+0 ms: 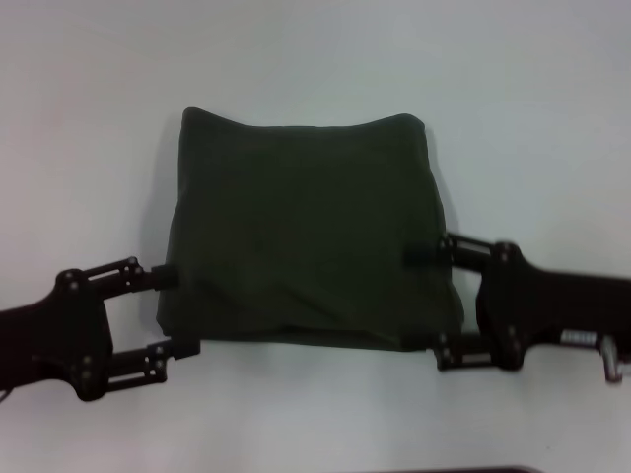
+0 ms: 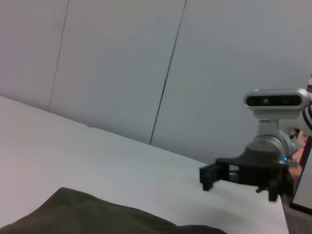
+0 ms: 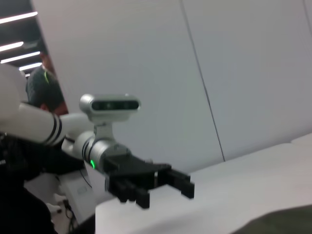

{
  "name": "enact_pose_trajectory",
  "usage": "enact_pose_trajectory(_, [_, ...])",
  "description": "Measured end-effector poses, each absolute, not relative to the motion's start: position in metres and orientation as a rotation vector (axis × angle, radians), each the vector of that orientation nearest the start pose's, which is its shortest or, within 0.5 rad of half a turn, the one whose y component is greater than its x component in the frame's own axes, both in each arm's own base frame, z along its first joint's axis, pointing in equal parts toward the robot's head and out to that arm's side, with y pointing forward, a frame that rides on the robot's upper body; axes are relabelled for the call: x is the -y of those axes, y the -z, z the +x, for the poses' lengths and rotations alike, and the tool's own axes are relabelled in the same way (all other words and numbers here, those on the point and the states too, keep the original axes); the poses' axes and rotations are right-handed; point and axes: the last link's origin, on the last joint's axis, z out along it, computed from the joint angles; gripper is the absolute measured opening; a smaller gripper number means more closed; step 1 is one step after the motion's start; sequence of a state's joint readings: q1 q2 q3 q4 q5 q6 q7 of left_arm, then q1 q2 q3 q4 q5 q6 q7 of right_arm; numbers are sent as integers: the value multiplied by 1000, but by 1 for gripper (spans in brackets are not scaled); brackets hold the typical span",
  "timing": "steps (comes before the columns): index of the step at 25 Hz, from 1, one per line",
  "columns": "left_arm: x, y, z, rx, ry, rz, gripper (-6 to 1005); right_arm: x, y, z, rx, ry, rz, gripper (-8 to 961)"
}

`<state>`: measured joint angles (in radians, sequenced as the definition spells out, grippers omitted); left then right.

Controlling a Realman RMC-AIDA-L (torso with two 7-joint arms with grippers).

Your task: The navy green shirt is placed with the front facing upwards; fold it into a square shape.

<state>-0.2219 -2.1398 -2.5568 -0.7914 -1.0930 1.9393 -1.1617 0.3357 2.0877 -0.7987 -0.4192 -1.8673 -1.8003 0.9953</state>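
Item: dark olive-green cotton shirt [image 1: 306, 232], folded to a near-square block, plain side up, no lettering showing. Location: middle of the white tabletop [image 1: 315, 59]. Its slightly longer axis runs left to right; the far edge is narrower than the near edge, which lies toward the robot.

Left hand [image 1: 177, 312]: at the shirt's near left corner, fingers spread apart, holding nothing.

Right hand [image 1: 432, 301]: at the near right edge, fingers spread, one fingertip over the cloth, gripping nothing.
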Motion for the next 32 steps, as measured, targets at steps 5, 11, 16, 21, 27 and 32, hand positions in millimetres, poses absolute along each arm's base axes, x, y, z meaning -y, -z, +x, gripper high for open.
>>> enact_pose_trajectory(5, [-204, -5, -309, 560, 874, -2790, 751, -204, 49, 300, -518, -1005, -2818, 906])
enact_pose_trajectory(11, [-196, 0, -319, 642, 842, -2859, 751, -197, 59, 301, -537, -1013, -2811, 879])
enact_pose_trajectory(16, [-189, -2, -324, 666, 829, -2880, 751, -201, 62, 296, -534, -1017, -2825, 879])
enact_pose_trajectory(21, [-189, -4, -325, 674, 829, -2881, 750, -201, 63, 296, -532, -1022, -2831, 879])
enact_pose_trajectory(27, [-192, -2, -323, 674, 827, -2878, 749, -198, 66, 295, -545, -1017, -2855, 879])
enact_pose_trajectory(32, [-194, -2, -323, 685, 828, -2874, 749, -197, 68, 295, -545, -1005, -2872, 879])
